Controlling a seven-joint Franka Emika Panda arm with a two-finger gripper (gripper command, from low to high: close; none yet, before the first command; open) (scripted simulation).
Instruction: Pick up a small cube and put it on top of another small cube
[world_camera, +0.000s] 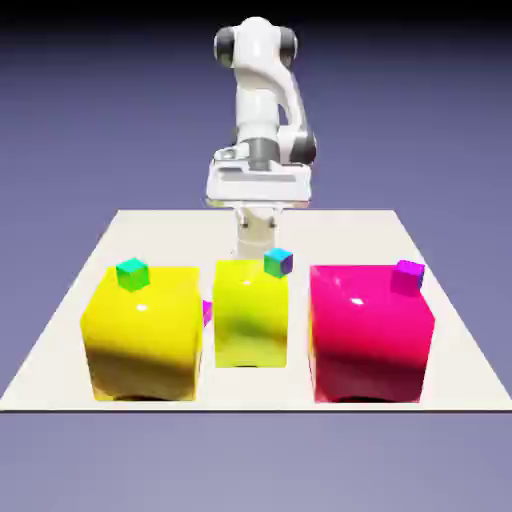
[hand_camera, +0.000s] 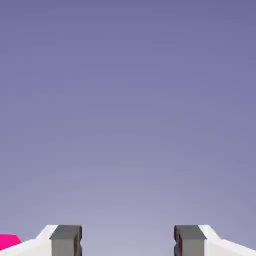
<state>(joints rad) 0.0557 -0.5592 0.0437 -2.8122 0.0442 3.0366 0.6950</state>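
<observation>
Small cube (world_camera: 408, 275) sat on far right corner of big magenta cube (world_camera: 372, 335), near surface (world_camera: 455, 370) right edge. Second purple one (world_camera: 207, 312) wedged between two yellow cubes (world_camera: 143, 330), mostly hidden. Looked light, rigid, glossy; likely slippery. Pinch opposite flat faces. Tool (hand_camera: 127, 241) released, empty, nothing between fingers. Room above open; perch high, edge close.

Two grey fingers (hand_camera: 66, 240) stand apart against plain violet backdrop (hand_camera: 128, 100).

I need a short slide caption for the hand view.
Open gripper with nothing between its grey fingertips, facing the plain violet backdrop.
</observation>
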